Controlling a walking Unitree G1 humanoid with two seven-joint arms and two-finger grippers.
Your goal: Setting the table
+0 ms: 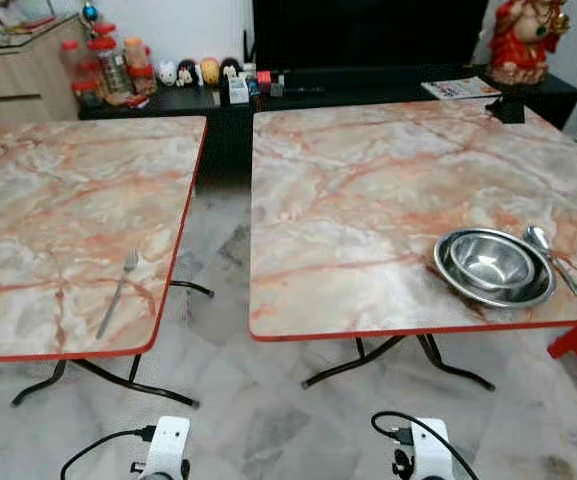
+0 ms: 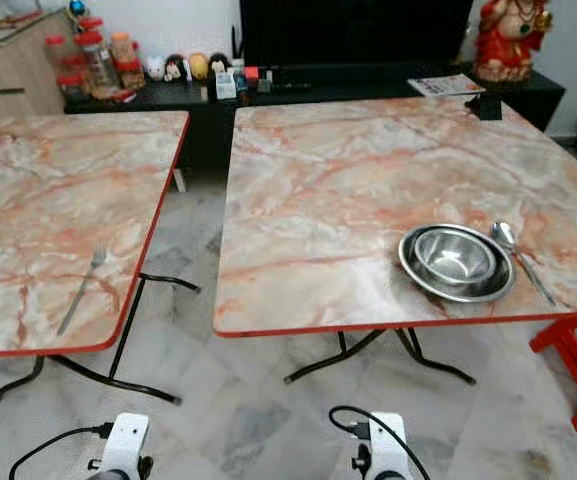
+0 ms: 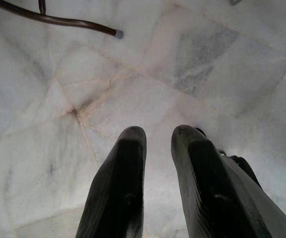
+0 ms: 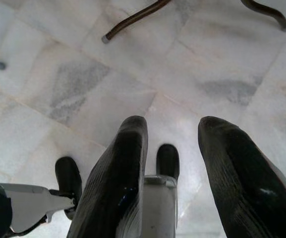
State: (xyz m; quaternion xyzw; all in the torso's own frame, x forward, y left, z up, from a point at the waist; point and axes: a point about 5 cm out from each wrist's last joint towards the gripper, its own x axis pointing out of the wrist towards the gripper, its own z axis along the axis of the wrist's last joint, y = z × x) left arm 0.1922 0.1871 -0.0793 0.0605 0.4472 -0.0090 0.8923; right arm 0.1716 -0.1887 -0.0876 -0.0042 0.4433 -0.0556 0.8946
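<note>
— On the right table (image 1: 368, 200), what has been laid so far?

— A steel bowl (image 1: 488, 262) sits inside a wider steel dish (image 1: 446, 268) near the middle of the front edge, and a spoon (image 1: 556, 260) lies on the marble top just beside them, bowl end away from the robot.

— And the left table (image 1: 58, 220)?

— A fork (image 1: 118, 292) lies alone near its front right corner, close to the red edge, tines pointing away from the robot. A strip of pale tiled floor (image 1: 218, 300) separates the two tables.

— Where are the grippers?

— Both arms hang low, over the floor in front of the tables. The left gripper (image 3: 155, 136) has its two black fingers slightly parted with nothing between them. The right gripper (image 4: 171, 130) is spread wider, also holding nothing.

— Anything behind the tables?

— A black low cabinet (image 1: 368, 90) with small figurines (image 1: 198, 70), jars (image 1: 108, 65) at its left end and a red statue (image 1: 523, 40) at its right.
</note>
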